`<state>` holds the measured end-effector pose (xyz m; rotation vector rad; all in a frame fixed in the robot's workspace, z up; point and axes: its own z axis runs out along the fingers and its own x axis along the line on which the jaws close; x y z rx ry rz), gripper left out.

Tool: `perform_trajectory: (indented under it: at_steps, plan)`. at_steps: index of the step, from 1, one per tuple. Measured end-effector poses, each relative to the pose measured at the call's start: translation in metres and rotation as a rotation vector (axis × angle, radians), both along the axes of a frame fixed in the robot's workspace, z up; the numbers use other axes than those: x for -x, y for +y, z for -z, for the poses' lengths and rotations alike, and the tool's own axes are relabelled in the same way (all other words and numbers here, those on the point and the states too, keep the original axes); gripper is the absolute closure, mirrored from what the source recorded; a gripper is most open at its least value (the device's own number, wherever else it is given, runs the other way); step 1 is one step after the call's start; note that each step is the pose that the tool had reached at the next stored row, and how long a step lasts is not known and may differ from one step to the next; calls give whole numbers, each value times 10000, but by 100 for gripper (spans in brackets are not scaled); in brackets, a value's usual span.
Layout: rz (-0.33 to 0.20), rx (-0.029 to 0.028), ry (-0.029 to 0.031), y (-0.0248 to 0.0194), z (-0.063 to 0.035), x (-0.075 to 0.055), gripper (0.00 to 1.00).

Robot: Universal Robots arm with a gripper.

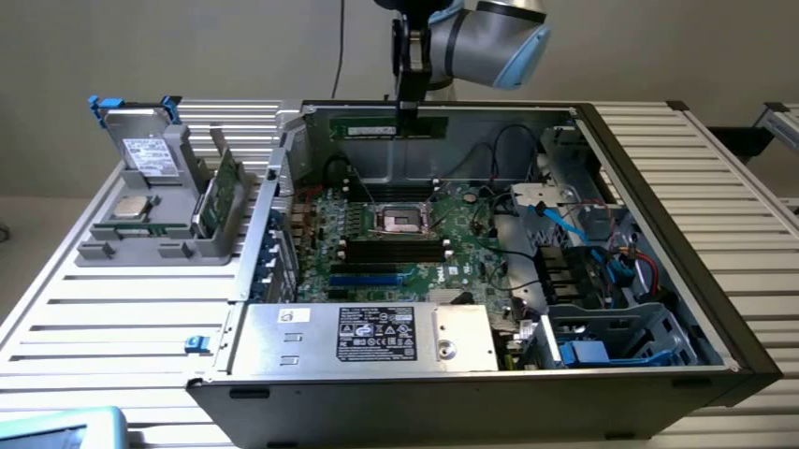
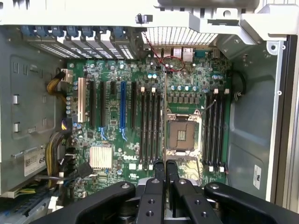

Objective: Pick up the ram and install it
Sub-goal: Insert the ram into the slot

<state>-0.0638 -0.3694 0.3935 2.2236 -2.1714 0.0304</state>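
— Where is the ram?
— Clamped in the jaws. In the exterior view the ram [image 1: 369,125] hangs under the arm [image 1: 493,37], at the far side of the open computer case [image 1: 649,187]. It is above the motherboard [image 1: 469,234] and not touching it.
— How does it look?
— A thin, narrow green stick, long edge level, with a pale patch on its face. The jaws grip it near its middle.
— And from the wrist?
— The two black fingers [image 2: 159,171] are pressed close together over the board, near the processor socket [image 2: 181,133] and the dark memory slots [image 2: 149,126].
— Anything else green?
— Another green stick [image 1: 223,192] stands on edge in the grey holder [image 1: 125,251] on the bench [image 1: 112,309], at the exterior view's left.
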Motion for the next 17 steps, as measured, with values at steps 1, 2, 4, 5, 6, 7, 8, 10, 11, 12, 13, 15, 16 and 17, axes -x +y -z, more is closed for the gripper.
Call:
perform_trajectory:
  at_steps: [1, 2, 4, 5, 6, 7, 8, 10, 11, 12, 13, 15, 16, 17]
  plan:
    - [0, 16, -2, 0, 14, -1, 87]
    - [0, 23, -2, 0, 31, -1, 87]
    - [1, 35, -1, 0, 65, -13, 87]
    - [0, 45, -1, 0, 81, -23, 87]
    - [-1, 57, -2, 0, 95, -30, 87]
    - [0, 76, -1, 0, 107, -31, 87]
    - [1, 110, -2, 0, 118, -31, 87]
    - [-1, 180, -2, -1, 141, -32, 87]
    - [-2, 189, -1, -1, 157, -32, 87]
    - [-2, 192, -1, 0, 174, -33, 87]
    - [3, 192, -4, 0, 193, -33, 87]
    - [31, 193, -8, -1, 229, -33, 87]
    - [49, 193, -10, -1, 247, -33, 87]
    - [59, 193, -15, -3, 265, -34, 87]
